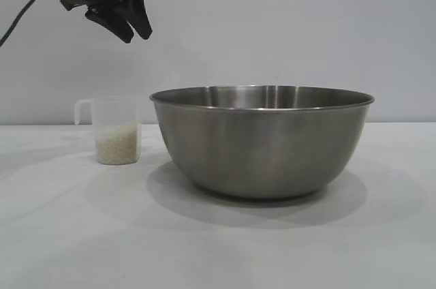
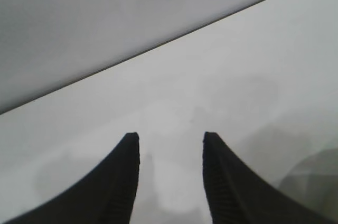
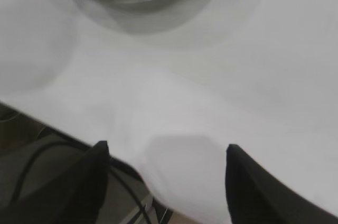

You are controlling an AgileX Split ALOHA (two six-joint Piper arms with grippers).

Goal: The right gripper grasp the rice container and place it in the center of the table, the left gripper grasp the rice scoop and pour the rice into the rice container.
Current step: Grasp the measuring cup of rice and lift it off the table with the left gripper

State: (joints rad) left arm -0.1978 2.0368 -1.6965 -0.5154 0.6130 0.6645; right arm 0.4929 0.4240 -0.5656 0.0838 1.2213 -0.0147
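Hovering above the rice scoop (image 1: 117, 130), the left gripper (image 1: 129, 26) has its fingers apart and empty, prob. lining up a grab. Scoop w/ rice (image 1: 118, 146) sits just beside the steel rice container (image 1: 262, 140), mid-table (image 1: 218, 248). Right wrist view alone shows the right gripper (image 3: 166, 155) spread, empty, over the table edge, bowl well apart.

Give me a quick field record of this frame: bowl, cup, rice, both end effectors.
rice container: upright on the table, about centre, nothing holding it
rice scoop: upright on the table beside the rice container, apart from it, handle on its far side from the bowl
rice: in the rice scoop, filling its lower part
left end effector: in the air above the rice scoop, fingers apart, holding nothing
right end effector: open and empty, over the table edge, away from the rice container
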